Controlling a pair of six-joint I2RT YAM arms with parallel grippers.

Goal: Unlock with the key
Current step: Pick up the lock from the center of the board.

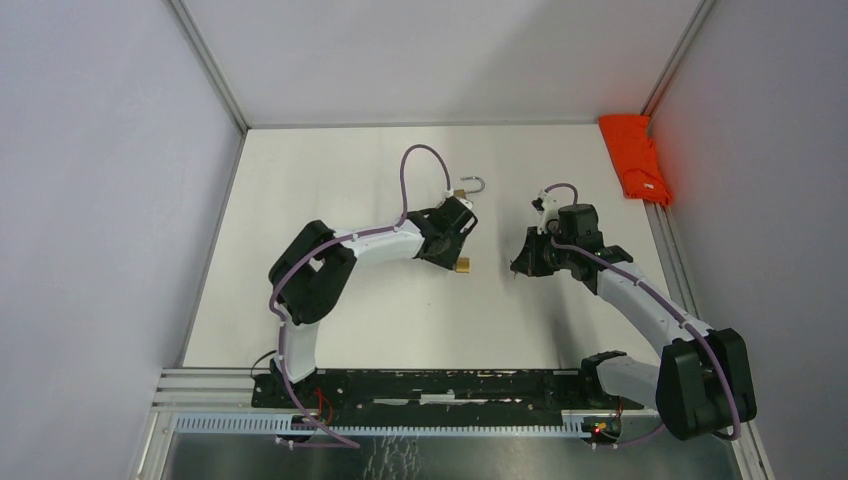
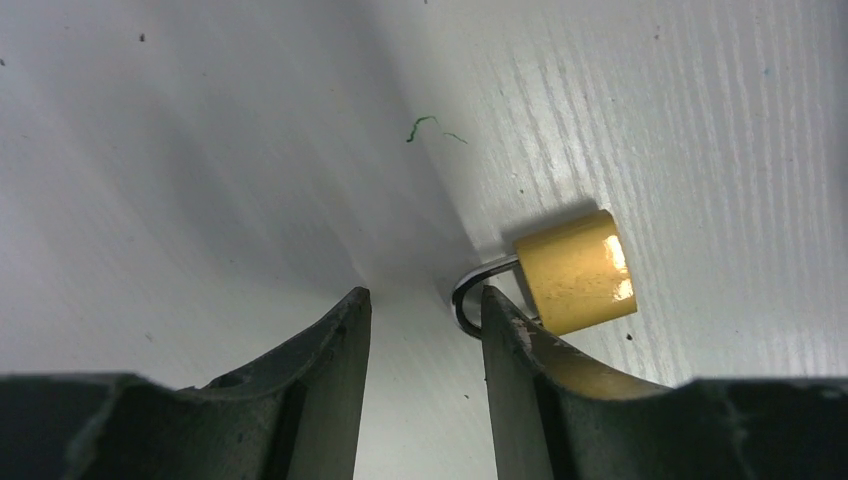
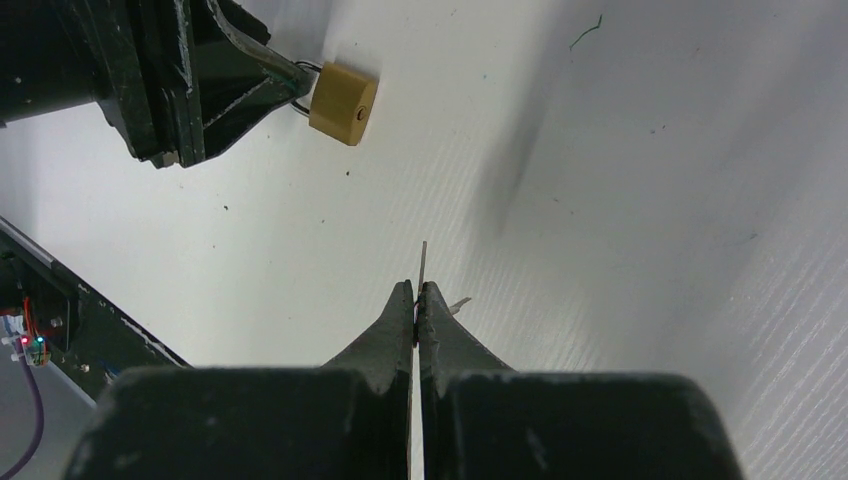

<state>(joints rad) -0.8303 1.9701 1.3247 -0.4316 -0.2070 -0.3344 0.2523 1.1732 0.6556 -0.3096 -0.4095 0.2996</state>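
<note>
Padlock (image 2: 577,270), small brass, probably light, rigid and slick, lies just beside my left gripper's (image 2: 425,298) parted, empty fingertips. I judge its flat body the best hold. My right gripper (image 3: 417,289) is clenched on the thin key (image 3: 423,258).

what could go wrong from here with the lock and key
1. The padlock lies outside the open left gripper, beside one finger; closing would likely miss it or shove it.
2. The right gripper pinches the key only at its very tips, so the key may twist or slip on insertion.
3. The padlock is loose on the table, so the key's push could slide it away.
</note>
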